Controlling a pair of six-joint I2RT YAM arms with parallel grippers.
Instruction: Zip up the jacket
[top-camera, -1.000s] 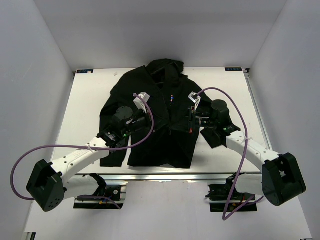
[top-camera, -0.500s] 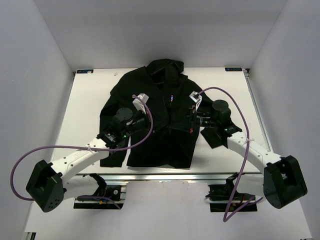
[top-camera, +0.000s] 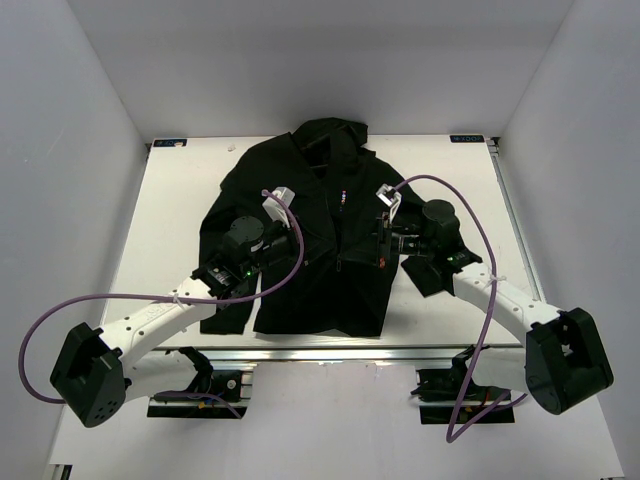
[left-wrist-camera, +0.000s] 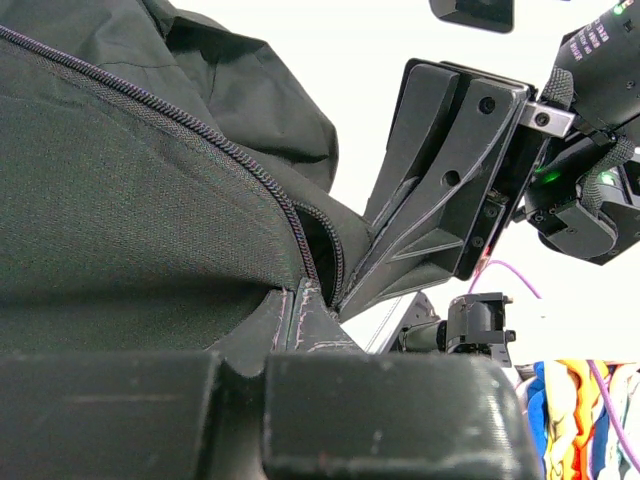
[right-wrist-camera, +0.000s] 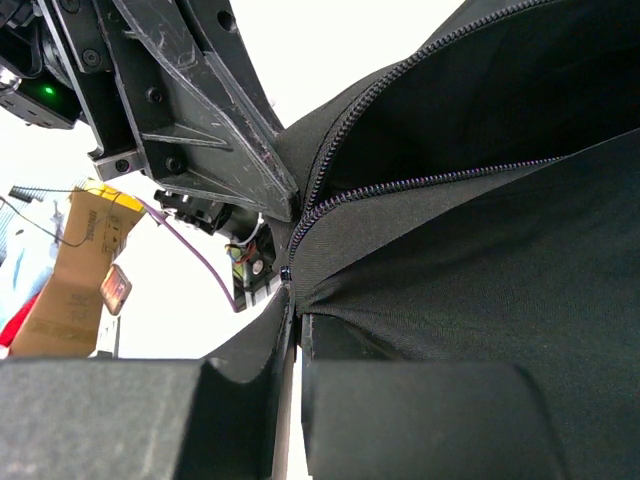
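- Table (top-camera: 160, 220): the jacket (top-camera: 320, 290) lies flat at frame centre in the top view, hood toward the top edge, hem toward the bottom.
- Step, my read: closing the front, barely started. Hold both panels taut and level so the teeth rows line up. Then pull straight toward the hood, no sideways drag.
- Left gripper (left-wrist-camera: 300, 305): pressed together, pinching jacket fabric right at the zipper edge.
- Right gripper (right-wrist-camera: 294, 300): likewise clamped on fabric, at the spot where the two teeth rows meet. The two grippers sit almost nose to nose.
- Zipper (left-wrist-camera: 180, 120): the rows split into a V beyond the pinch and are open from there. Can't make out the slider.
- Look: black matte weave, limp, creased around the pinch. Tiny coloured marks (top-camera: 343, 197) on the chest.
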